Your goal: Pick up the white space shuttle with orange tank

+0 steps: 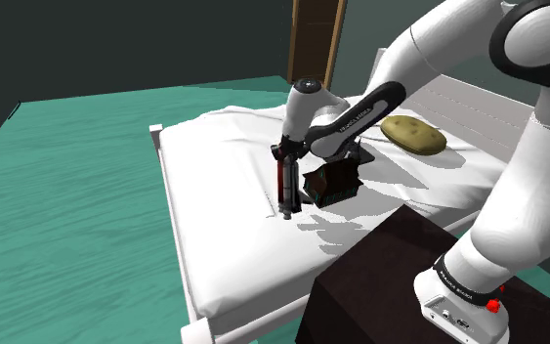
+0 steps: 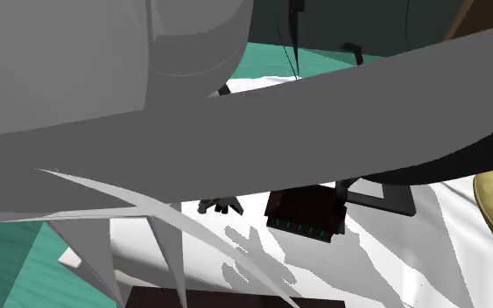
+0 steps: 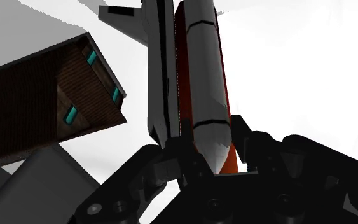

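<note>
Arm surfaces [image 2: 235,87], grey and close, block most of the second exterior view. Pointing down over the white bed [image 1: 214,195], the black two-finger gripper [image 3: 209,156] clenches the white space shuttle with orange tank [image 3: 190,76], beside a dark-brown toy house [image 3: 37,108].

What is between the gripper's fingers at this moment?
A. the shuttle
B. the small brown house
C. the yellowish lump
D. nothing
A: in the wrist view the gripper clasps the shuttle near its nose, while the house lies apart beside it.
</note>
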{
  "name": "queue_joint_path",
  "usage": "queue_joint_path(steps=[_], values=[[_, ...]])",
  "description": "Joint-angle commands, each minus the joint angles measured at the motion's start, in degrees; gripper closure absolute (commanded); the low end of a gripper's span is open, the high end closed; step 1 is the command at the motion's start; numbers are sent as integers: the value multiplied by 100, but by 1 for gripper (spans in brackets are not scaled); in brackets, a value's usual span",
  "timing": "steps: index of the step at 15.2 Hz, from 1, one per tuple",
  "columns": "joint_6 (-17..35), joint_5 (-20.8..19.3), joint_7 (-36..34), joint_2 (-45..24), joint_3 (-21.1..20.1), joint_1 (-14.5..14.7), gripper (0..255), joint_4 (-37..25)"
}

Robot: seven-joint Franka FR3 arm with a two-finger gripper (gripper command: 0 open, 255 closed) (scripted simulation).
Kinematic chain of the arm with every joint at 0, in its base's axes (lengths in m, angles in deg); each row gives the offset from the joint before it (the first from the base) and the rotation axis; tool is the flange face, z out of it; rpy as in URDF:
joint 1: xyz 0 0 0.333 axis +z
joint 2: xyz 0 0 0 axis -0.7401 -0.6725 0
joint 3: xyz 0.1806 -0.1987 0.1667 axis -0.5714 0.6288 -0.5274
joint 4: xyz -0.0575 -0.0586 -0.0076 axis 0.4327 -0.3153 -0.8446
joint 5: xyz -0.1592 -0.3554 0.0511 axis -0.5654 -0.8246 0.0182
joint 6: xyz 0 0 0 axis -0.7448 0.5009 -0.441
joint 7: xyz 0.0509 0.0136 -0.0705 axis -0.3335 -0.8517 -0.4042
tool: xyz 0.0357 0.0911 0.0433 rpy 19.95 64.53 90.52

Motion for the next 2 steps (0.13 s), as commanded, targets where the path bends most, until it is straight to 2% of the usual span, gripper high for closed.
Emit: queue_joint_path(steps=[1, 2], values=[[-50, 82, 72, 79, -32, -23, 255, 9], [-50, 82, 72, 78, -32, -22, 255, 8]])
